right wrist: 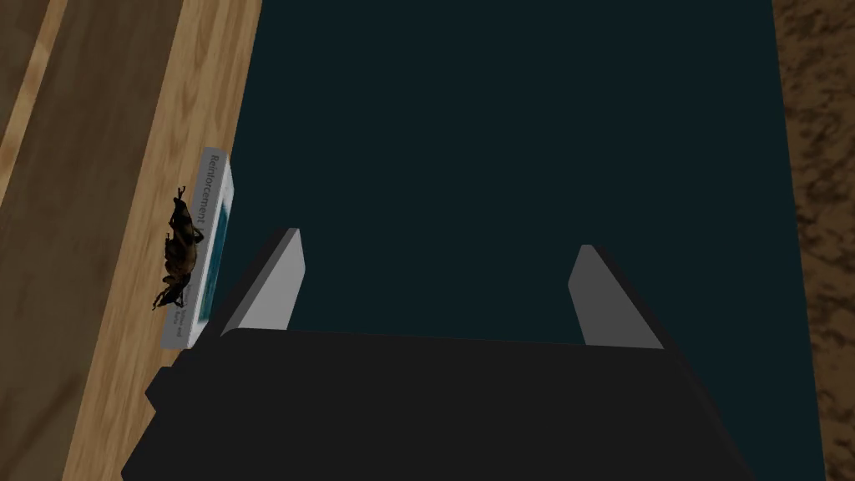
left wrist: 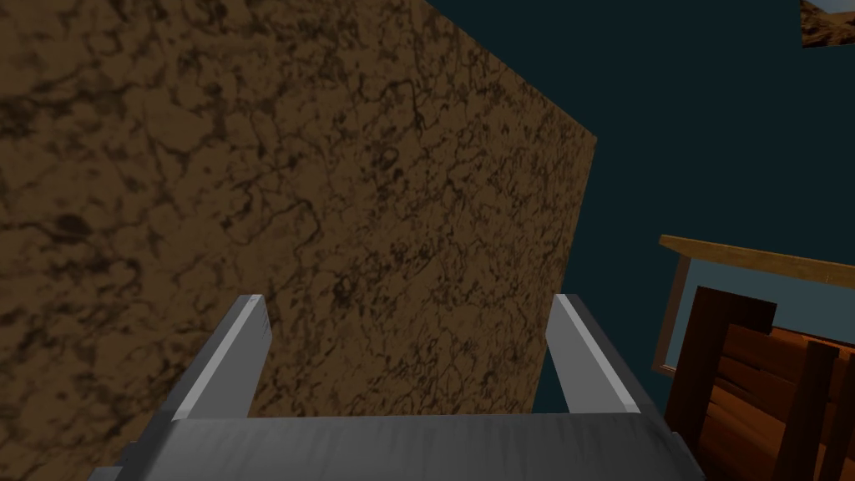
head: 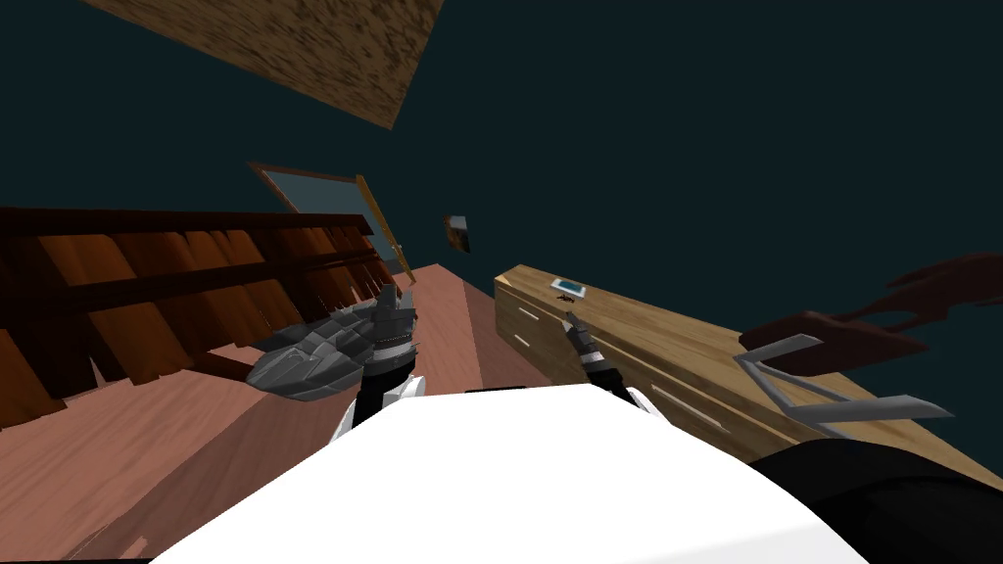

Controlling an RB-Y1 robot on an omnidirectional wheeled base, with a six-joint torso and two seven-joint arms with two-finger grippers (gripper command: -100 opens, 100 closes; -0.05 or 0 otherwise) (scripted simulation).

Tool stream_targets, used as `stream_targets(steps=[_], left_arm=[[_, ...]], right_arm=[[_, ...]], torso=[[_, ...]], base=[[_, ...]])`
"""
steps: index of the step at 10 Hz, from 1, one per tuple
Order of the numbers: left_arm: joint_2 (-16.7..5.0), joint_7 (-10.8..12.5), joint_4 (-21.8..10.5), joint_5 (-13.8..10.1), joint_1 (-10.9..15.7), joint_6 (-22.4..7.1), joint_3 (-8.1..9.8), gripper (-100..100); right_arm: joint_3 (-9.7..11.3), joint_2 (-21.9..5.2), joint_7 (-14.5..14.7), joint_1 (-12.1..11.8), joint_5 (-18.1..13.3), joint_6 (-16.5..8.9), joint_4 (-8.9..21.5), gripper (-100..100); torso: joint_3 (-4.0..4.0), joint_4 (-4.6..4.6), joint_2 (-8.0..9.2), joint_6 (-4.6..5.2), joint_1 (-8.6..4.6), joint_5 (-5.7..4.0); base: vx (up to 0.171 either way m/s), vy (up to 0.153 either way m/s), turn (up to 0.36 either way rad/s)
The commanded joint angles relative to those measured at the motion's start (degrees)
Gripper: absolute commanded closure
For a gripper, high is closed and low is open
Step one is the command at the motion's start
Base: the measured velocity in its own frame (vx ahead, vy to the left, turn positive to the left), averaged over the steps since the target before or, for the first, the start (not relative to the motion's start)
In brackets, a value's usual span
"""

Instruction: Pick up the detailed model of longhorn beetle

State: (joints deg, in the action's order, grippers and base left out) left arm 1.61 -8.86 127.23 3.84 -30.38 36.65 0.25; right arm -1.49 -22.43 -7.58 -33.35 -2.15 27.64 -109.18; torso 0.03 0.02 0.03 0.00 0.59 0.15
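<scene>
**Item 1: beetle** [right wrist: 178, 250]. Small, dark brown, legs splayed.
- Location: on top of the light wood cabinet [head: 646, 338], tight against the spine of a white and teal book [right wrist: 207, 242]. Whether the two touch cannot be told.
- Long axis: runs along the book's spine, roughly parallel to the right gripper's blades.

**Item 2: right gripper** [right wrist: 438, 242]. Fingers spread, nothing between them.
- Position: in the head view it hovers at the cabinet's far end, just short of the beetle.
- Key relation: the beetle lies outside the span, off to the side of the finger [right wrist: 271, 280] nearer the cabinet. The book sits between that finger and the beetle.

**Item 3: left gripper** [left wrist: 409, 301]. Fingers spread, empty. It is raised on the far side of the chest, well apart from the beetle.

**Assessment.**
- The right arm is plainly the nearer one.
- The coming move probably calls for a sideways shift past the book, so that the blades straddle the beetle, and then a descent.
- The closing line already crosses the beetle's narrow width, which suits the grasp.
- Hazard: one blade may land on the book.
</scene>
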Motion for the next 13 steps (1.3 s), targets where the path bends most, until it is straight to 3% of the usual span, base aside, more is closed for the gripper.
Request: stream_targets(steps=[1, 6, 9, 10, 11, 12, 13], left_arm=[[0.0, 0.0, 0.0, 0.0, 0.0, 0.0, 0.00, 0], [0.0, 0.0, 0.0, 0.0, 0.0, 0.0, 0.00, 0], [0.0, 0.0, 0.0, 0.0, 0.0, 0.0, 0.00, 0], [0.0, 0.0, 0.0, 0.0, 0.0, 0.0, 0.01, 0], [0.0, 0.0, 0.0, 0.0, 0.0, 0.0, 0.00, 0], [0.0, 0.0, 0.0, 0.0, 0.0, 0.0, 0.01, 0], [0.0, 0.0, 0.0, 0.0, 0.0, 0.0, 0.01, 0]], right_arm=[[0.8, -2.8, 0.6, -1.7, -0.8, -0.3, 2.6, -100], [3.9, -11.6, 3.1, -5.9, -3.5, 0.4, 12.9, -100], [4.9, -14.4, 3.9, -7.1, -4.2, 0.7, 16.7, -100], [5.8, -16.7, 4.8, -8.3, -4.9, 0.9, 19.4, -100], [5.8, -16.8, 4.8, -8.3, -4.9, 0.9, 19.6, -100], [6.8, -19.4, 5.7, -9.5, -5.6, 1.1, 21.6, -100], [6.8, -19.4, 5.7, -9.5, -5.6, 1.1, 22.2, -100]], torso=[[0.00, 0.00, 0.00, 0.00, 0.00, 0.00], [-0.09, -0.04, -0.15, 0.00, 0.01, 0.00], [-0.15, -0.06, -0.24, 0.00, -0.14, -0.03], [-0.11, -0.04, -0.17, 0.00, -0.23, -0.04], [-0.11, -0.04, -0.18, 0.00, -0.15, -0.03], [-0.11, -0.04, -0.18, -0.01, -0.24, -0.04], [-0.15, -0.06, -0.26, 0.01, -0.19, -0.03]], base=[[0.030, 0.153, 0.023], [0.043, 0.191, 0.034], [0.055, 0.119, 0.019], [0.046, 0.130, 0.051], [0.046, 0.099, 0.008], [0.081, 0.116, 0.055], [0.077, 0.090, 0.012]])
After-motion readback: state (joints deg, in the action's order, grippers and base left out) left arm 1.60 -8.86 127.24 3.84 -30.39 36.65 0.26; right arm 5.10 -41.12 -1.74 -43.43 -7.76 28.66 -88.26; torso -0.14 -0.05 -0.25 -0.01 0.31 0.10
